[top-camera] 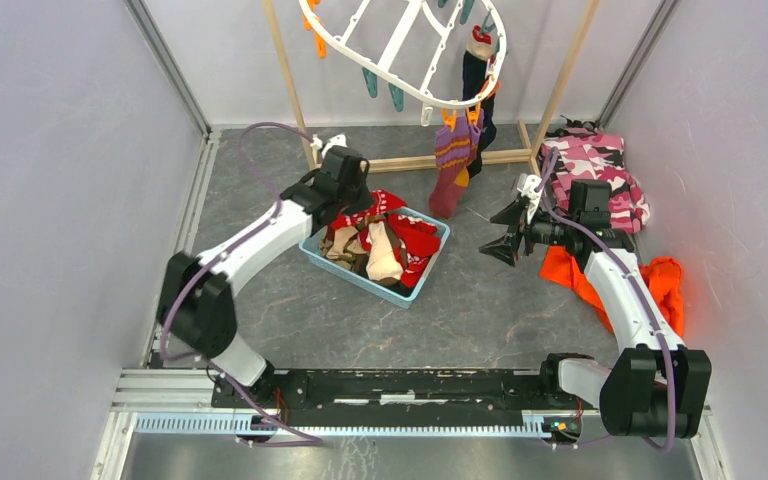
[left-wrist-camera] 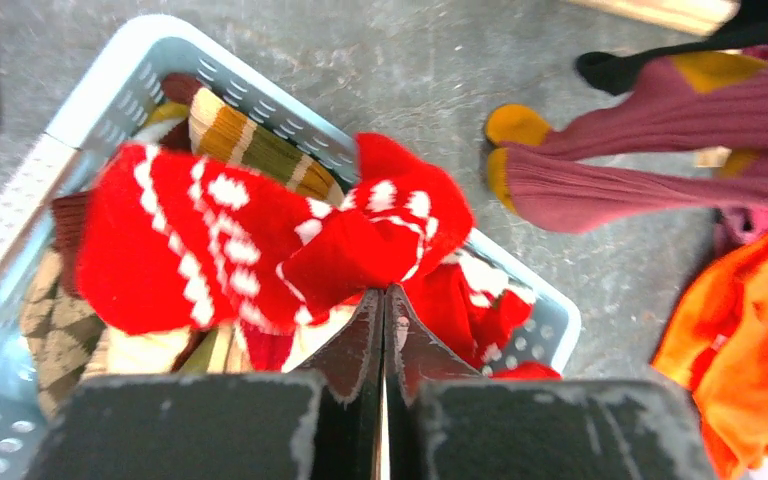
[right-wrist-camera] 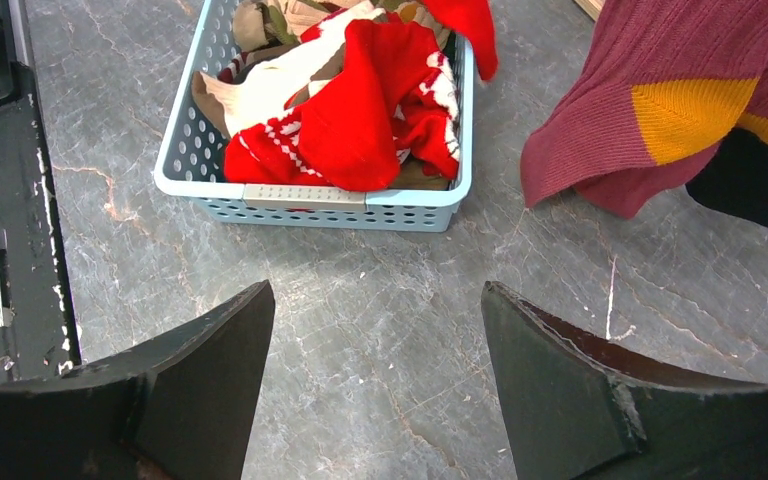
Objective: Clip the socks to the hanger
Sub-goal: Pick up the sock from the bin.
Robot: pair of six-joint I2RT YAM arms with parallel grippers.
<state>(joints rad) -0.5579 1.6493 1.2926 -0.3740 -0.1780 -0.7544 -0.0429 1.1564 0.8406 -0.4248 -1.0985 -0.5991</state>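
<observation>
Left gripper: shut tight, pinching red sock in basket; more socks heaped there. Hanger: purple sock, navy sock clipped. Right gripper: spread wide, empty, above the table.

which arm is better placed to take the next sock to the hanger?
Left. The left fingers are shut on the red sock in the basket; the right fingers stand open over the table, holding nothing.
</observation>
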